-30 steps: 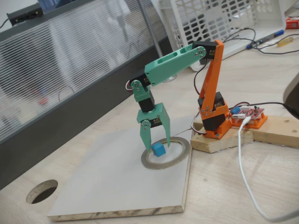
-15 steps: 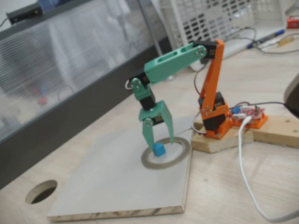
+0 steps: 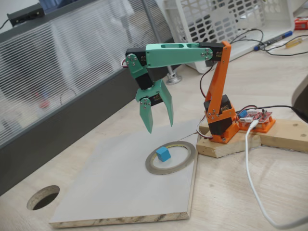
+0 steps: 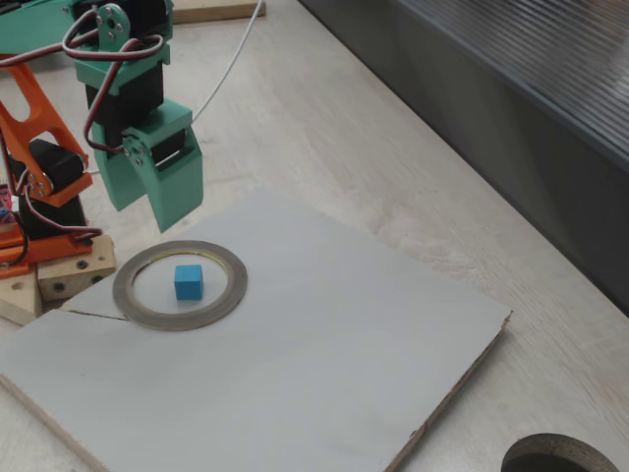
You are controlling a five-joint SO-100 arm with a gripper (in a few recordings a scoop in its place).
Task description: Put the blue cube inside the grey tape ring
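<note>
In a fixed view, at the lower left of the frame, a dark round cut-out hole (image 3: 43, 197) opens in the pale wooden tabletop (image 3: 269, 192). Just to the right of it lies a flat grey board (image 3: 110, 187) with a raw, chipped chipboard edge along its near side.

Toward the board's far right corner, near the middle of the frame, rests the grey tape ring (image 3: 172, 157), a wide, thin, flat roll with a yellowish inner rim. The blue cube (image 3: 163, 154) sits on the board inside the ring's opening, matte and sharp-edged, toward the left of the opening and touching nothing but the board as far as both fixed views show (image 4: 189, 281). By these pictures the placing looks done; what seems left is only for the arm to draw clear.

Above and behind the ring, in the upper middle of the frame, hangs the gripper (image 3: 160, 124), its two tapered green plastic fingers pointing down, spread moderately apart and holding nothing, well clear of the cube.

Farther right stands the orange arm base (image 3: 220, 120) on a pale wood block (image 3: 226, 147), and at the top of the frame a white lattice basket (image 3: 216, 19).
</note>
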